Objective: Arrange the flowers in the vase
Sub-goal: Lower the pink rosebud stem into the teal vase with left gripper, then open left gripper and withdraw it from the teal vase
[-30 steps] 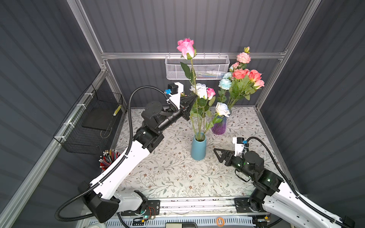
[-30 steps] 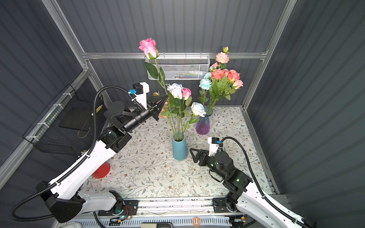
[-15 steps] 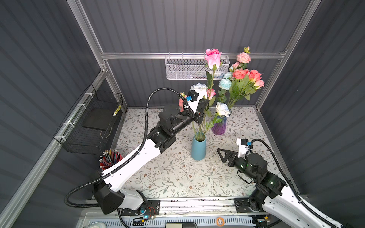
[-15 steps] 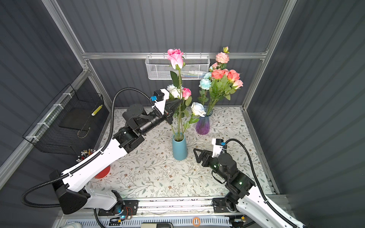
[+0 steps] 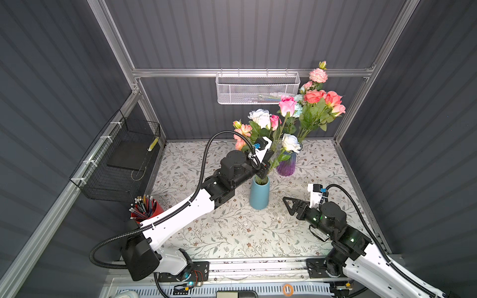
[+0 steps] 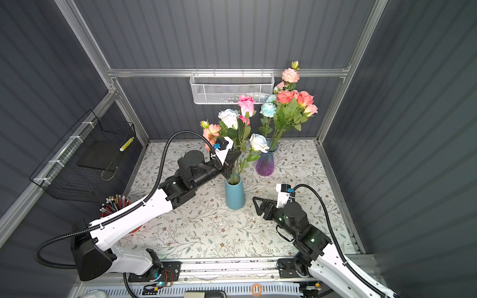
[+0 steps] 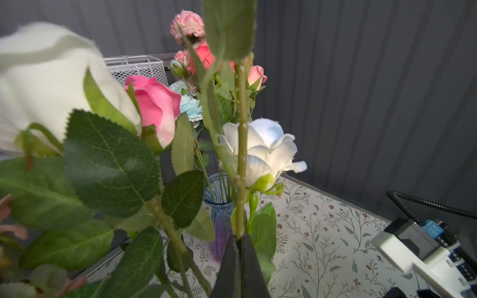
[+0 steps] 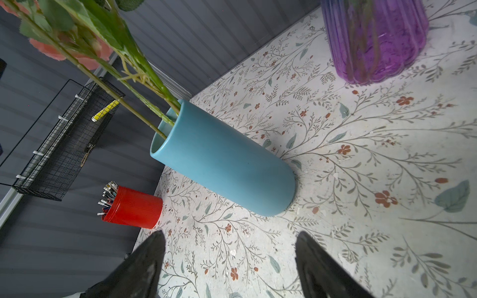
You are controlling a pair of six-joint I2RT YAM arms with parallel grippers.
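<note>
Nearest, the right gripper (image 8: 229,237) hung wide open, empty. Beyond it the left gripper (image 7: 238,237) pinched the pink rose (image 5: 287,105) by its stem just above the blue vase (image 5: 259,194) — the stem's foot hidden behind the claw. Its bloom sat lower than a moment before, crowded by flowers (image 5: 259,117) already vased; the purple vase (image 5: 286,165) stood behind.

Matt smooth blue vase (image 8: 222,165), glossy ribbed purple glass vase (image 8: 374,38), metal mesh basket (image 5: 258,90)

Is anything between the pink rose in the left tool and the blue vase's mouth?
Only the stems already in the blue vase crowd its mouth. The left tool, shut on the pink rose, sits close above it; nothing else shows between.
</note>
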